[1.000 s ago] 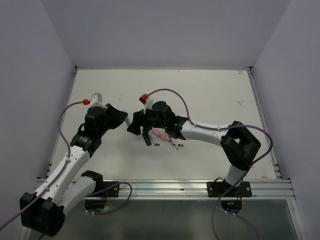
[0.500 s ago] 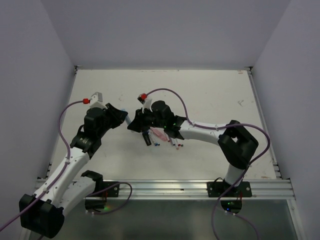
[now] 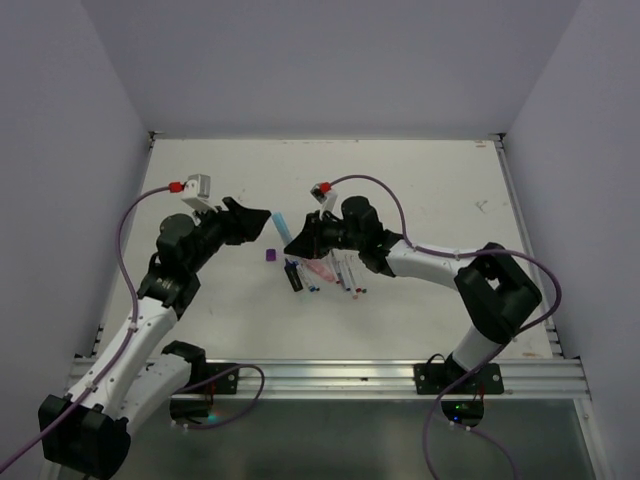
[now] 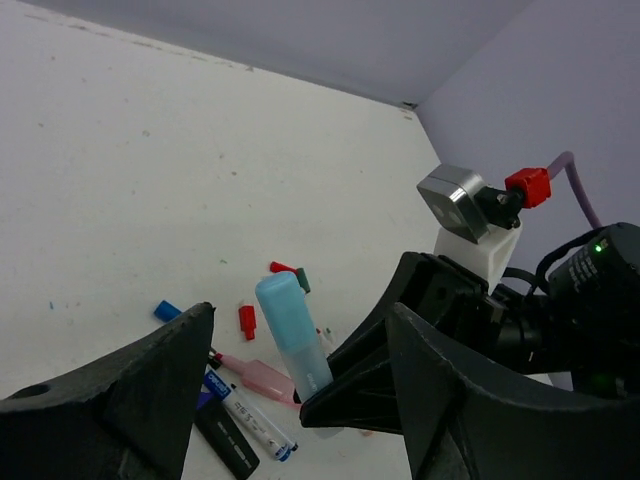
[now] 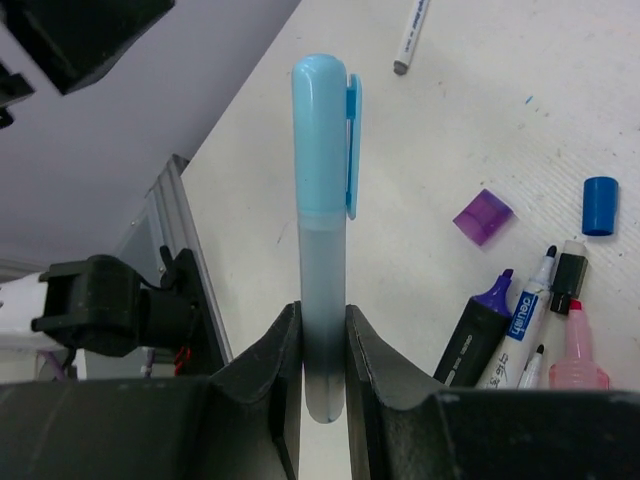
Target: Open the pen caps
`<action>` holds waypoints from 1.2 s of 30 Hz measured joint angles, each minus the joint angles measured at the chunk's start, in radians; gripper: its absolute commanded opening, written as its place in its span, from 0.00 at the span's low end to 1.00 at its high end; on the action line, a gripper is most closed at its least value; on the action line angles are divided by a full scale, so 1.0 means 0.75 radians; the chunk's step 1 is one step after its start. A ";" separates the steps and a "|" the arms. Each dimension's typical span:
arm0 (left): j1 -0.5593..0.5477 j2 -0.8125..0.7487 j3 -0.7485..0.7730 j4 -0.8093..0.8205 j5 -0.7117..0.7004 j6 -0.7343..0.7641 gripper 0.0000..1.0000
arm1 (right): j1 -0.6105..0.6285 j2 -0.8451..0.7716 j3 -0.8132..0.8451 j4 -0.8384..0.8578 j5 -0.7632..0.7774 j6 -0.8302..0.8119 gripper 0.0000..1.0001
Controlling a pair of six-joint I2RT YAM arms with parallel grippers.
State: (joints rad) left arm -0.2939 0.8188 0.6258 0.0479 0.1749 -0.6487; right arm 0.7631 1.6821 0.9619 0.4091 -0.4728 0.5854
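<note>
- So my left gripper (image 3: 250, 222) is let go and spread wide. In its wrist view the two black fingers (image 4: 130, 390) stand well apart and nothing touches them.
- My right gripper (image 5: 322, 385) is clamped on the light blue highlighter (image 5: 322, 290). It pinches the frosted barrel low down, so most of the pen sticks straight out past the jaws.
- The light blue cap (image 5: 323, 130) is on that highlighter, up off the table (image 3: 430, 180), with its clip on the 3 o'clock side in the right wrist view.
- From overhead, the capped end points at the left gripper. That gripper sits just beside it at 9 o'clock, and I see no contact.
- A loose purple cap (image 3: 270, 255) lies flat on the table, at roughly 7 o'clock from the held cap in the overhead view.
- In the right wrist view a blue cap (image 5: 600, 205) lies near the purple one, at its 3 o'clock.
- In the left wrist view a small red cap (image 4: 247, 320) lies on the table just beside the highlighter, at its 9 o'clock.
- The rest of the pens (image 3: 320, 275) are bunched on the table at 5 o'clock from the right gripper.
- In that bunch I can make out a purple highlighter (image 5: 485, 320), a white pen (image 5: 525, 318) and a pink highlighter (image 5: 580, 355).
- The purple highlighter and the white pen both have bare tips.
</note>
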 measured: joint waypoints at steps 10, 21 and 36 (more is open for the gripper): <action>0.141 0.165 -0.001 0.337 0.534 -0.006 0.70 | -0.079 -0.191 -0.087 0.092 -0.268 -0.042 0.00; 0.166 0.243 -0.078 0.797 0.865 -0.223 0.54 | -0.084 -0.232 -0.087 0.190 -0.424 -0.047 0.00; 0.135 0.318 -0.091 0.940 0.934 -0.310 0.42 | -0.084 -0.219 -0.086 0.220 -0.458 -0.043 0.00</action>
State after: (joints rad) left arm -0.1928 1.0576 0.5579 0.7532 0.8753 -0.8810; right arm 0.6998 1.5177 0.8974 0.5743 -0.8162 0.5533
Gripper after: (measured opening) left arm 0.434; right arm 0.209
